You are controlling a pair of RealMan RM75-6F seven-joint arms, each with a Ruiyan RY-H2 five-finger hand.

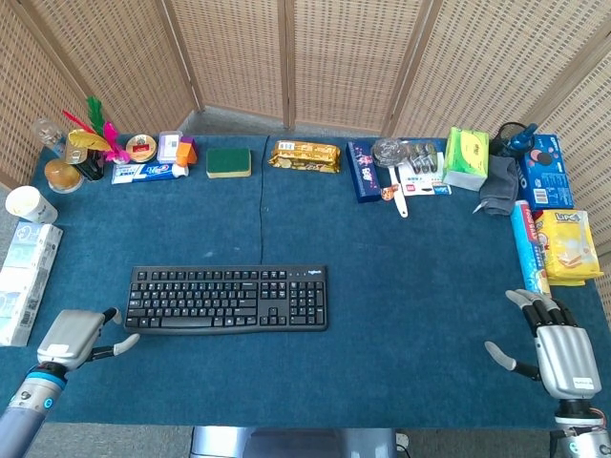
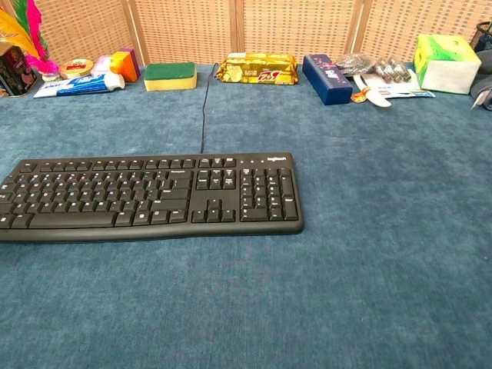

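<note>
Left hand (image 1: 74,335) hovers open just beside the keyboard (image 1: 227,299) near-left corner; right hand (image 1: 554,349) open, far right. Keyboard looks rigid, light, flat: best gripped by its end edges.

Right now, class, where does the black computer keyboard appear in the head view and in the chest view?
Head view: black computer keyboard lies left of centre on the blue cloth.
Chest view: it fills the left and middle, cut by the left edge.
Shared landmark: the green sponge behind it.
</note>
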